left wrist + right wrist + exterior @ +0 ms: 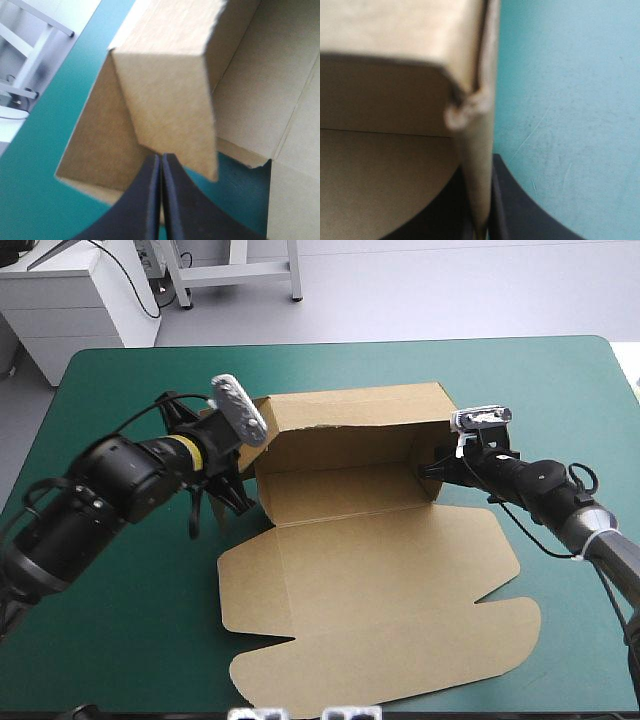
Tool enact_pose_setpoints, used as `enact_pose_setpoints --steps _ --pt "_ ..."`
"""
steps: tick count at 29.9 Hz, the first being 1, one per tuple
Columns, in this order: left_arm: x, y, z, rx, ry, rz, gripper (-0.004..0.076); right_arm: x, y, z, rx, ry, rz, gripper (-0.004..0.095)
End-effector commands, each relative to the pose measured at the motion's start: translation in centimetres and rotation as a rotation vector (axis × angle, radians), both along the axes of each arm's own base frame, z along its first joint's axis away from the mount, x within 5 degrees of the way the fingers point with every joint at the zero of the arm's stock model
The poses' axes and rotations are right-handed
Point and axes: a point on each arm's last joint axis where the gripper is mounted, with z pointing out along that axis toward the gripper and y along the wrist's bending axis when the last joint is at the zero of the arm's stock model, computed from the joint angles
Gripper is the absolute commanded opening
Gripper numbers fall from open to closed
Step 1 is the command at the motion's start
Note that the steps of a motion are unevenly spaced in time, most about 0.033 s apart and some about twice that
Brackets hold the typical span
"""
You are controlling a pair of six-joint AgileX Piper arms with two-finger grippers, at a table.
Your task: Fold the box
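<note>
Your right end effector clamps the box wall, blurred close up; your left end effector is shut on nothing.

The table with its teal-green cover carries 1 brown box, and at it stand 2 grippers, 1 left gripper and 1 right gripper, each with 2 black fingers, 4 in all.

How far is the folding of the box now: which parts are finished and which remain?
Done: the box has its back wall and right side wall standing. In hand: the left tool is shut on nothing, and the right tool on the right wall. Left: the large front part of the sheet lies flat on the teal-green cover, not yet raised.
</note>
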Motion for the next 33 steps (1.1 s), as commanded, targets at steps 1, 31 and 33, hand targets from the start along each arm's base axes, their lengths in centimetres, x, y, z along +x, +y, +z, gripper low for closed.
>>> enact_pose_setpoints --steps 1,31,33 --pt "0.5 3.8 2.7 -0.189 -0.043 0.034 -0.0003 -0.2 0.1 0.7 0.023 0.007 0.024 -0.0018" --pt "2.9 20.6 -6.5 -0.765 0.079 0.71 -0.0008 1.0 -0.2 2.9 -0.012 -0.005 0.007 -0.0018" --pt "2.9 20.5 -6.5 -0.773 0.082 0.708 -0.0008 1.4 -0.8 2.8 -0.011 0.044 -0.014 -0.0019"
